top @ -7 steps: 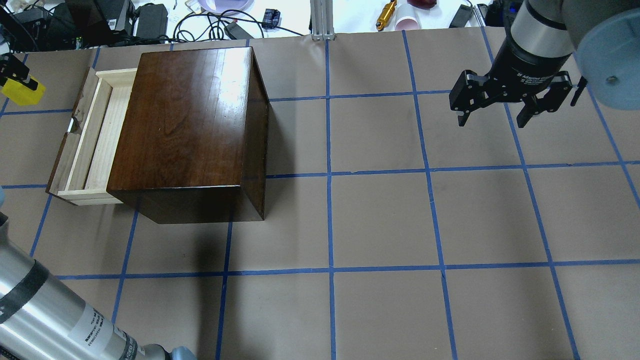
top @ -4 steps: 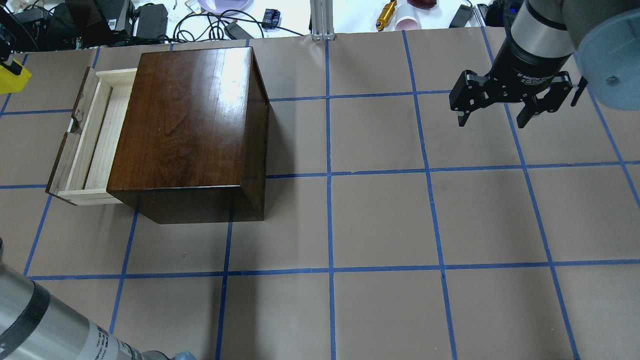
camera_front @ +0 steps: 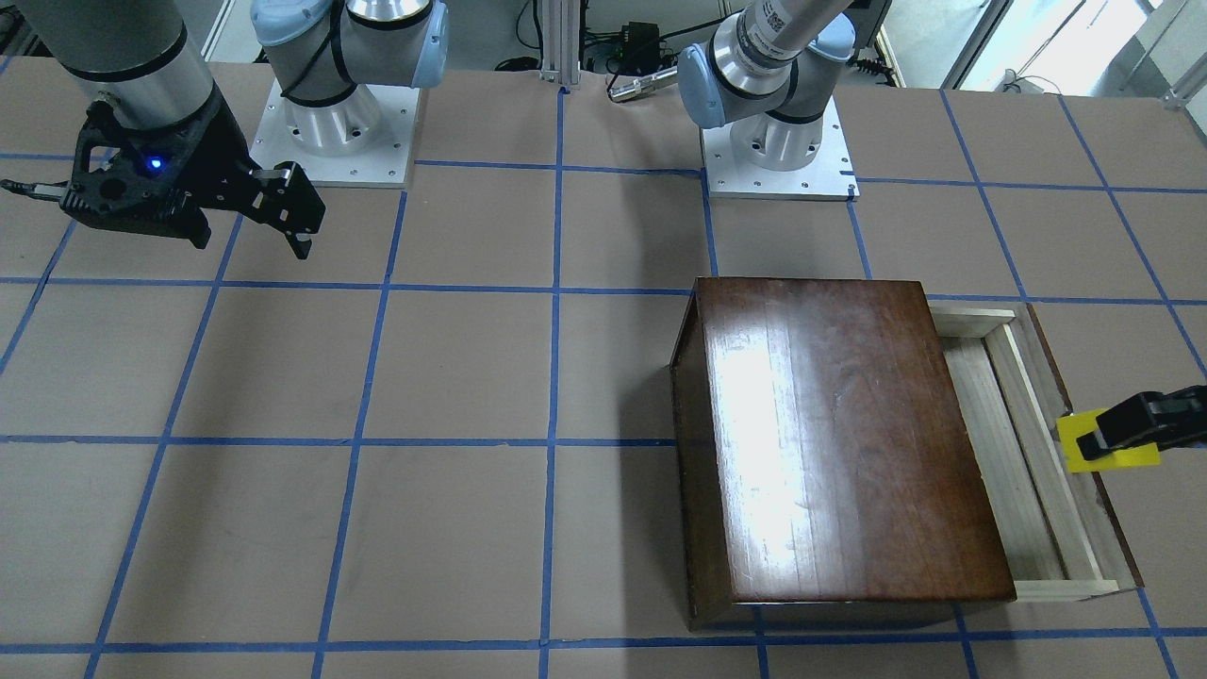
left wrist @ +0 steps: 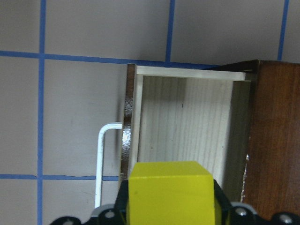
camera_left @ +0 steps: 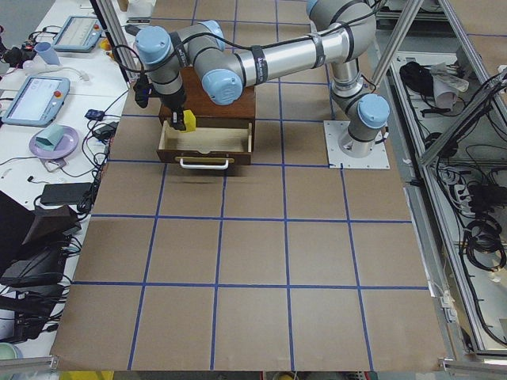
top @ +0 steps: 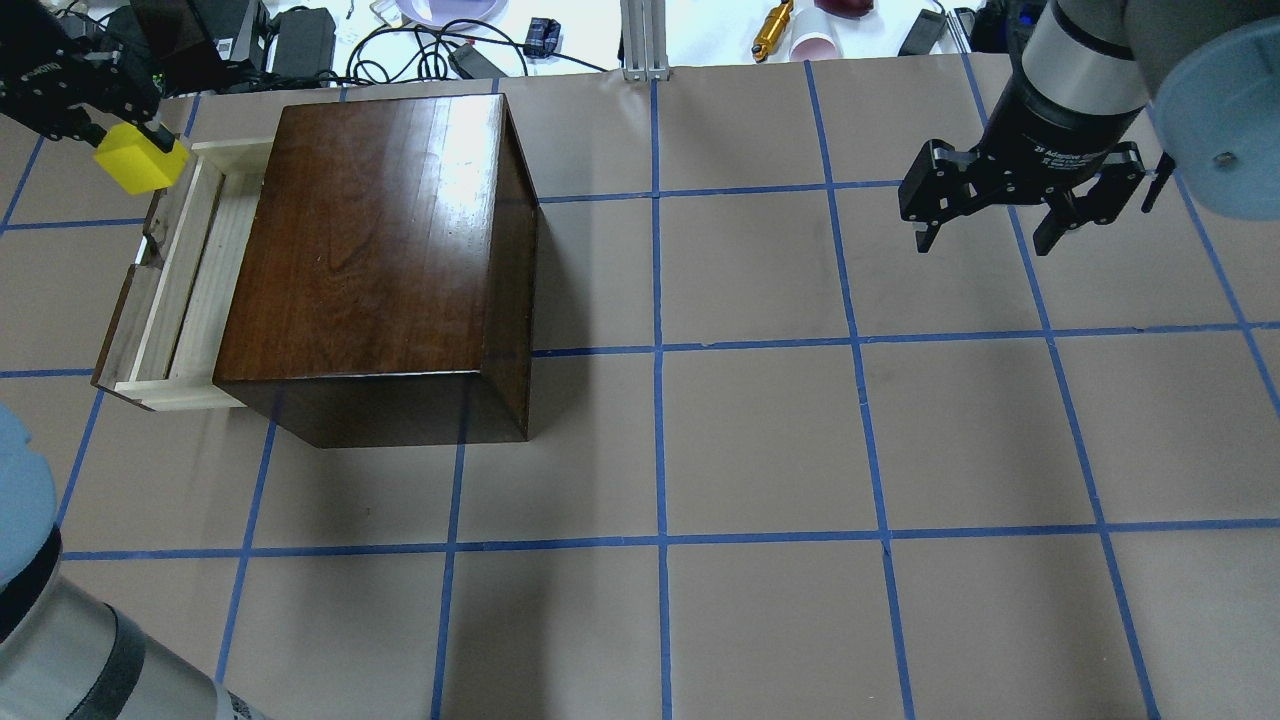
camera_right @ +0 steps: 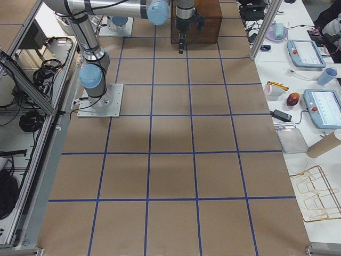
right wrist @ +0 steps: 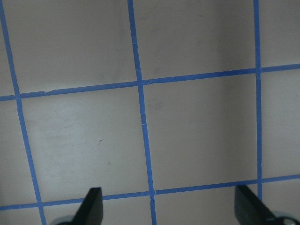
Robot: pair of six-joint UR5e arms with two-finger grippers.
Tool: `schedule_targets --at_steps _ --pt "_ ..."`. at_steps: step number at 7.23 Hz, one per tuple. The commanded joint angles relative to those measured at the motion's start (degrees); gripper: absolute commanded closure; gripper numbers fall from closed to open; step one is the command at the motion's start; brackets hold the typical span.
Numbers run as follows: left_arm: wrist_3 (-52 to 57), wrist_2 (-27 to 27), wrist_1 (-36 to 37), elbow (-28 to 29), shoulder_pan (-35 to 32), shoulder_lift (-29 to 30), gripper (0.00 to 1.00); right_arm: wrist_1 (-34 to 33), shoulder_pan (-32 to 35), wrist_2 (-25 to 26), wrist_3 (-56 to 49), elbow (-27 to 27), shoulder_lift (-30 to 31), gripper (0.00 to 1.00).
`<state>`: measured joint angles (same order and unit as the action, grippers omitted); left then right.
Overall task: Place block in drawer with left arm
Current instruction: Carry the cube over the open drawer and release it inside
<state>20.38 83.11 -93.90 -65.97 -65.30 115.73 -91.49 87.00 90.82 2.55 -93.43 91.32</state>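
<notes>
Left gripper (top: 132, 140) brought the block (top: 140, 160) over the drawer (top: 205, 285) front edge.

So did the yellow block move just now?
Yes. In the overhead view the block has shifted right, toward the cabinet. It was out by the picture's left edge, and now it is at the front edge of the open drawer.
</notes>
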Motion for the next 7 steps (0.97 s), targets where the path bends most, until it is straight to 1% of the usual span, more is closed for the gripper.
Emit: schedule_targets --at_steps 1,3,5,6,7 --pt "0.45 0.39 3.54 -6.17 -0.27 -0.16 1.0 0.0 -0.07 0.06 0.0 0.0 0.0 0.0" --pt "0.8 -0.04 8.79 -8.11 -0.27 1.85 1.0 0.0 0.01 0.06 0.0 0.0 0.0 0.0" --pt "0.81 -0.04 10.74 -12.23 -0.27 1.69 1.0 0.0 0.01 0.06 0.0 0.0 0.0 0.0" --pt "0.89 -0.05 11.1 -12.51 -0.27 1.69 1.0 0.0 0.01 0.06 0.0 0.0 0.0 0.0" --pt "1.07 0.13 11.02 -12.69 -0.27 1.34 0.64 0.0 0.01 0.06 0.0 0.0 0.0 0.0"
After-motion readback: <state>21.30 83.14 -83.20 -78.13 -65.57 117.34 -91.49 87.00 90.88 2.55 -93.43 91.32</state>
